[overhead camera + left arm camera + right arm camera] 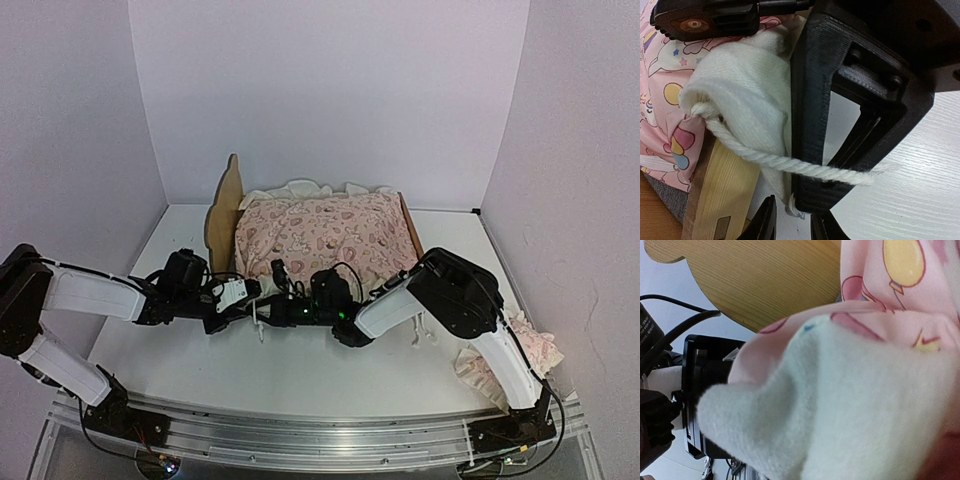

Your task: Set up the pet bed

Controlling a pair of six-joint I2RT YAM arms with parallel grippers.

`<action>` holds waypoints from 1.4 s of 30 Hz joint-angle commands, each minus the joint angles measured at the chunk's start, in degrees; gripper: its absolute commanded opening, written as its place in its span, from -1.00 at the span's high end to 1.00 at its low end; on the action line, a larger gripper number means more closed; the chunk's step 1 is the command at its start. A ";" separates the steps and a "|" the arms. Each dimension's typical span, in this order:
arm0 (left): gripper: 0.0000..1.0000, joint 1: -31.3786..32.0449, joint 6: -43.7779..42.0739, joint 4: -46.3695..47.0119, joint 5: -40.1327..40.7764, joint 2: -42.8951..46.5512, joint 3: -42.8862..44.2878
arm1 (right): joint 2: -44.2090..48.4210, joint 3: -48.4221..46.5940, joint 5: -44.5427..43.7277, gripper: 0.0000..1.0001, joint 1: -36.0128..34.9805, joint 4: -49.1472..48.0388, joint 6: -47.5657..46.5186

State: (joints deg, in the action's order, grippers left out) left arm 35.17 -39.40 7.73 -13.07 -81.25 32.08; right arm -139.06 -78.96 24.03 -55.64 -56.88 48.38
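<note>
From above, the bed stands at 12 o'clock on the white counter. Its headboard is at the 9 o'clock end, and the pink cover lies over the whole bed. Both arms reach to the near side of the bed. The left pincer and the right pincer meet there, very near each other, and their dark wrists hide the near rail. In this view I cannot tell how the jaws stand. The left wrist view shows what is hidden from above: the white ruffle of the cover bunched over the wooden rail, a white twisted cord coming out of it toward 4 o'clock, and a bit of the grey base at 8 o'clock. A big black frame stands just beside the ruffle and blocks much of the view. The left pincer's tips stand narrow at 6 o'clock with an end of white cloth between them; whether they clamp it I cannot tell. In the right wrist view the cover fills almost everything, so its own fingers do not show. Only the headboard at 11 o'clock and the left arm at 9 o'clock appear. A pink pillow lies at 4 o'clock on the counter, beside the right arm.
</note>
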 commanded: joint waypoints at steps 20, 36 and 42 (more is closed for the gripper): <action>1.00 -0.12 3.24 1.29 -1.65 1.49 1.46 | 11.43 6.88 -7.28 0.69 -0.25 10.40 -3.43; 1.00 -0.19 4.96 -0.44 -2.23 2.77 1.85 | 15.52 11.36 -23.68 -0.10 -8.09 24.28 -13.40; 1.00 -0.17 5.04 -0.60 -2.40 2.75 2.03 | 11.27 8.07 -27.93 -0.13 -9.00 22.14 -14.28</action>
State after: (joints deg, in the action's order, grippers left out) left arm 34.92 -35.30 7.44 -14.85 -79.88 32.16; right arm -125.10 -68.53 1.84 -65.02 -33.66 36.22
